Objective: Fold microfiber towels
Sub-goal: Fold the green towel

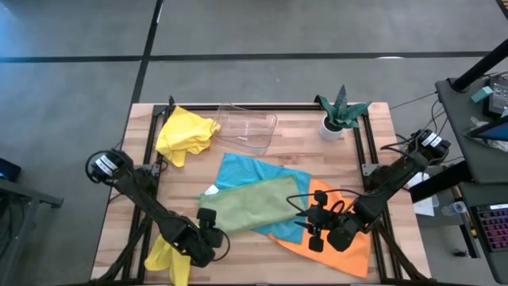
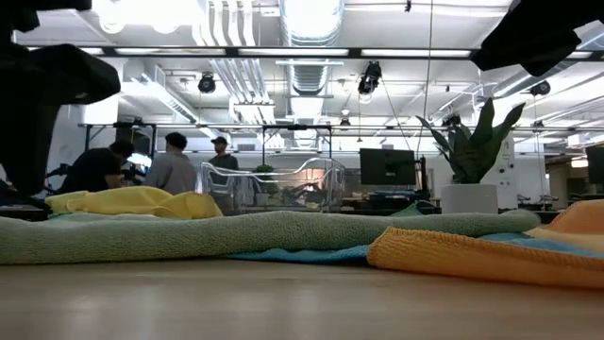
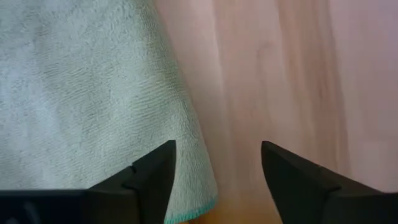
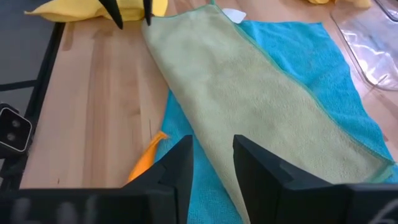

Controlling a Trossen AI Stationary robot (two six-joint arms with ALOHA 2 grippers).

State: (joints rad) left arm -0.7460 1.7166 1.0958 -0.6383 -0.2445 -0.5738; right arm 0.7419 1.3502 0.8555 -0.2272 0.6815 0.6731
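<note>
A sage green towel [image 1: 250, 206] lies spread across a turquoise towel [image 1: 254, 173] and partly over an orange towel [image 1: 345, 242]. One yellow towel [image 1: 186, 133] is bunched at the far left. Another yellow towel [image 1: 168, 258] lies at the near left edge. My left gripper [image 1: 208, 224] is open just above the green towel's left near corner [image 3: 196, 199]; one finger [image 3: 152, 177] is over the cloth and the other over bare wood. My right gripper [image 1: 311, 219] is open over the green towel's right end [image 4: 214, 186]. Neither gripper touches the cloth.
A clear plastic tray [image 1: 248, 127] lies at the far middle of the table. A small green plant in a white pot [image 1: 340, 115] stands at the far right. Black frame rails run along the table's left and right edges. People show in the room behind [image 2: 175, 170].
</note>
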